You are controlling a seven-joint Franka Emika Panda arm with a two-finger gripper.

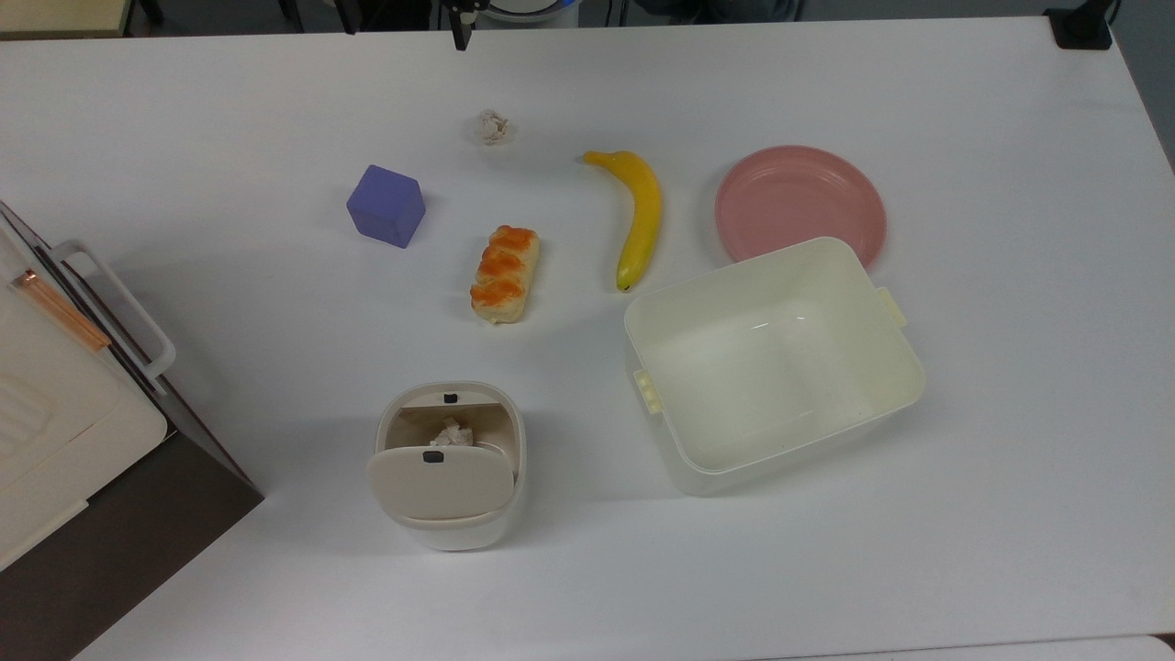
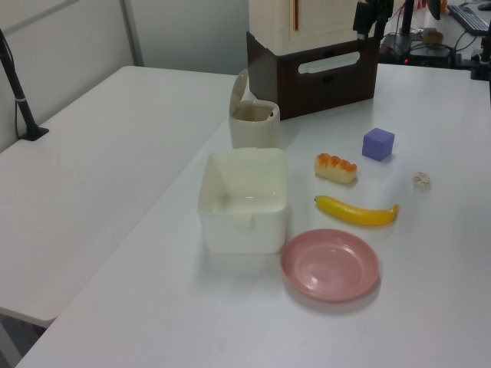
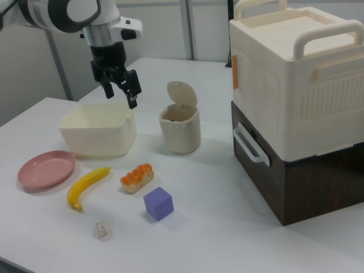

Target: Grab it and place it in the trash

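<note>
Reach step not yet begun: small crumpled off-white paper wad (image 3: 101, 229) lies loose on the white table (image 3: 227, 227), apart from everything.

In the right view, the wad sits nearest, just before the yellow banana (image 3: 86, 187) and purple cube (image 3: 158, 203). Farther back, the cream rounded bin (image 3: 180, 129) stands with its flap lid tilted up; the top view shows a pale wad already inside. The cream rectangular tub (image 3: 98, 132) looks empty. The end effector (image 3: 121, 90) hangs released away from it, holding nothing; next it likely must descend onto the wad.
</note>
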